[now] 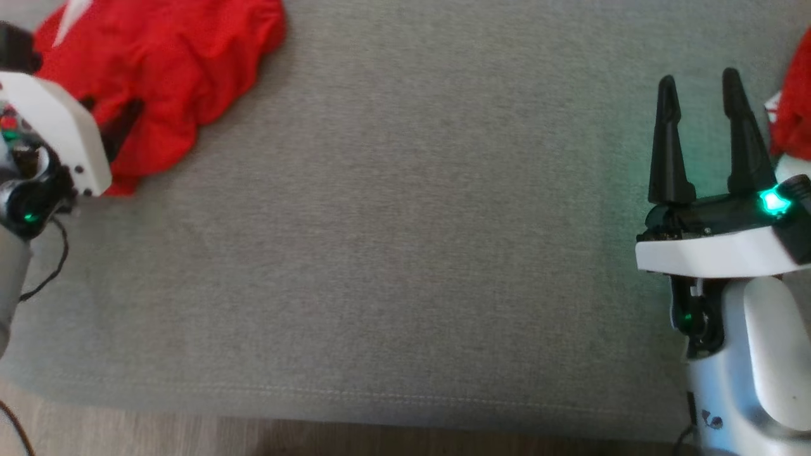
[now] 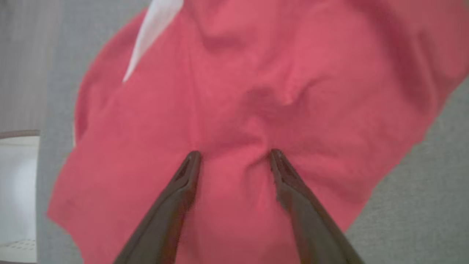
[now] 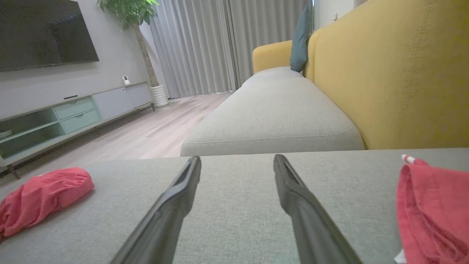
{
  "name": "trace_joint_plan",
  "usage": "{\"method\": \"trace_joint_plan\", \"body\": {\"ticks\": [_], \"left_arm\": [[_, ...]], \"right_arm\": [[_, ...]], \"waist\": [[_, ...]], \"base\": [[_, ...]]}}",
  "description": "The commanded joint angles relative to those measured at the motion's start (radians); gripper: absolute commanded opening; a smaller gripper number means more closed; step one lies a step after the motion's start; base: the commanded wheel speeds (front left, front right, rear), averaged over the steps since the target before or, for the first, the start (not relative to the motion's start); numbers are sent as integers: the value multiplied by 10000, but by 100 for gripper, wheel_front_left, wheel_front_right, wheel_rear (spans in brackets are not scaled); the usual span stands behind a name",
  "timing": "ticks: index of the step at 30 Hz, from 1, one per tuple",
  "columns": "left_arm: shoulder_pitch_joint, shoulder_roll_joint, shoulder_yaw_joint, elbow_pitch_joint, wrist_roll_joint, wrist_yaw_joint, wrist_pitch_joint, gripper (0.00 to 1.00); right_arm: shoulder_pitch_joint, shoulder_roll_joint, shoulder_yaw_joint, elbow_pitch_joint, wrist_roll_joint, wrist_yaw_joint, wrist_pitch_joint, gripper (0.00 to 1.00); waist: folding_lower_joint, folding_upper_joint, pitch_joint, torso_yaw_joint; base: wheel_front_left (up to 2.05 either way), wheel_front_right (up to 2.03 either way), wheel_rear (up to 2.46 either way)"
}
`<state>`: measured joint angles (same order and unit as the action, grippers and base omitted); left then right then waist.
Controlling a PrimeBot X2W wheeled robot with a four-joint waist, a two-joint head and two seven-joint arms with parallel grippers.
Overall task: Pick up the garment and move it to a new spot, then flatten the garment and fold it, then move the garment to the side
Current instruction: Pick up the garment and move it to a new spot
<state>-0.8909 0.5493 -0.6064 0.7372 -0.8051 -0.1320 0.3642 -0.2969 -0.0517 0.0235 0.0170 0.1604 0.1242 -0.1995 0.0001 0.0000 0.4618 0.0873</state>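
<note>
Well apart: garment (image 1: 171, 69), second red cloth (image 1: 795, 107).

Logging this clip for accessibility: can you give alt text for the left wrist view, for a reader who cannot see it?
The left gripper, open, points its two dark fingers at a crumpled red garment with a white stripe, a fold of cloth bunched between the tips. The garment lies on a grey fabric cushion.

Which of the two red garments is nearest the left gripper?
The crumpled garment at the far left; the open left gripper has its fingertips at its folds. The other red garment lies at the right edge, beside the right gripper.
</note>
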Motion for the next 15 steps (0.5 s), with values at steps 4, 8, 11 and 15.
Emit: {"method": "trace_joint_plan", "body": {"ticks": [4, 8, 11, 15], "left_arm": [[-602, 928, -106, 312, -670, 15, 487, 100], [-644, 931, -439, 610, -1262, 14, 682, 44], [-675, 949, -621, 730, -1471, 14, 390, 0], [-885, 929, -759, 1004, -1307, 14, -737, 0]], "right_arm": [[-72, 15, 316, -522, 112, 65, 18, 100], [-37, 15, 355, -579, 141, 65, -4, 100], [13, 15, 419, -517, 162, 65, -43, 100], [126, 15, 591, -322, 225, 65, -103, 100]], "waist": [[-1, 0, 292, -374], [-1, 0, 339, -467], [-1, 0, 234, -497], [-1, 0, -108, -480]], "base": [[0, 0, 0], [0, 0, 0], [0, 0, 0], [0, 0, 0]]}}
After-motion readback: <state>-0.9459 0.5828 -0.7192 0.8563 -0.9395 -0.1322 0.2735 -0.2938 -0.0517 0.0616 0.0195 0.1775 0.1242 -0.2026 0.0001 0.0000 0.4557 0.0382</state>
